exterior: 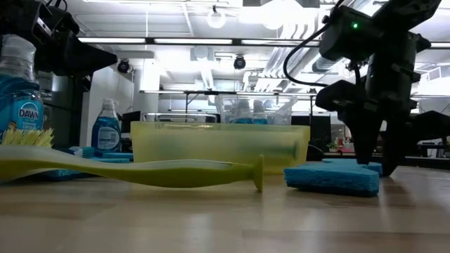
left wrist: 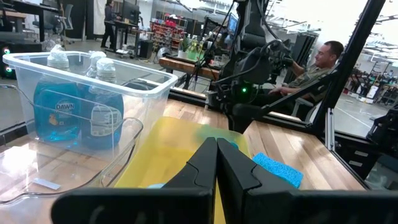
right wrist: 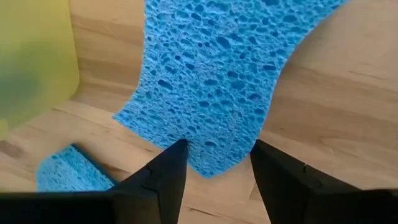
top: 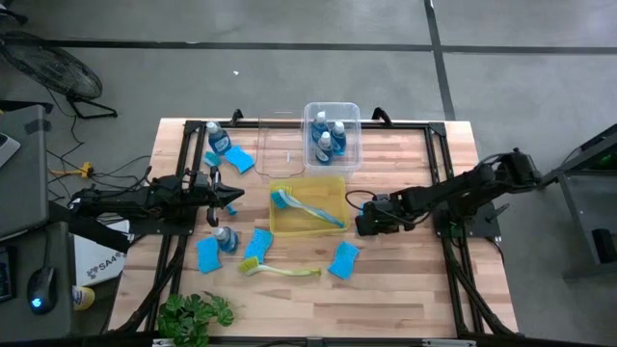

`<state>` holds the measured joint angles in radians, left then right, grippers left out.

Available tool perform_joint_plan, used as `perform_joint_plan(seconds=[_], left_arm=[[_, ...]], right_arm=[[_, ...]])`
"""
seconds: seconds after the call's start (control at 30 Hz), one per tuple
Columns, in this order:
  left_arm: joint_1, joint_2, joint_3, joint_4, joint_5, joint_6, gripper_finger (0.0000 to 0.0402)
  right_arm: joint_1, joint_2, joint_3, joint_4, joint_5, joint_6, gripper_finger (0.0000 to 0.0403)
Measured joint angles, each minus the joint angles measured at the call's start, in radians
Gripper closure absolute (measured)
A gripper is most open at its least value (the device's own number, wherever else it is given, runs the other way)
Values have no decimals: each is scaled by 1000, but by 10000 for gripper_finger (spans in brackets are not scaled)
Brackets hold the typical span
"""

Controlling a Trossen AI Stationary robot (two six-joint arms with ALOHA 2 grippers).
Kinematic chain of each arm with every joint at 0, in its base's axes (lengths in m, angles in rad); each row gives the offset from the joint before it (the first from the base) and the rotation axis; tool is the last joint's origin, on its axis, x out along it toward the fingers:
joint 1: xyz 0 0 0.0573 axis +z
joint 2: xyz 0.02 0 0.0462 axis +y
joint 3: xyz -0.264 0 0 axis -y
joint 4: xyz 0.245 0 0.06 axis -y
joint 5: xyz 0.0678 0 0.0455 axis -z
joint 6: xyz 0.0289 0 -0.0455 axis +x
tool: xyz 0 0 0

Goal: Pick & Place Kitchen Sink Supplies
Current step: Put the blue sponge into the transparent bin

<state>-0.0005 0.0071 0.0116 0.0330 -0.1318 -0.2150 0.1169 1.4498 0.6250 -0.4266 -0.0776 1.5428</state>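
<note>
My right gripper is open and points down at the table beside the yellow bin's right wall. Its fingers stand on either side of a corner of a blue sponge that lies flat on the wood. I cannot tell whether they touch it. My left gripper is shut, empty and level, left of the yellow bin. A blue brush lies in that bin. A yellow-green brush rests on the table. Several bottles stand in a clear bin.
A clear lid lies beside the bin with bottles. Loose bottles and blue sponges lie on the table's left half. A leafy plant stands at the near edge. A seated person is beyond the table.
</note>
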Motion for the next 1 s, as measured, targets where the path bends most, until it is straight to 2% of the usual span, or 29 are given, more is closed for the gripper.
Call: perform_joint_plan(seconds=[0.2, 0.5, 0.83, 1.0], left_arm=[[0, 0, 0, 0, 0, 0, 400], [0, 0, 0, 0, 0, 0, 400], [0, 0, 0, 0, 0, 0, 400], [0, 0, 0, 0, 0, 0, 400]], right_arm=[[0, 37, 4, -10, -3, 28, 259], [1, 37, 1, -32, 1, 22, 326], [1, 25, 0, -37, 1, -117, 391], [2, -35, -6, -84, 15, -174, 397]])
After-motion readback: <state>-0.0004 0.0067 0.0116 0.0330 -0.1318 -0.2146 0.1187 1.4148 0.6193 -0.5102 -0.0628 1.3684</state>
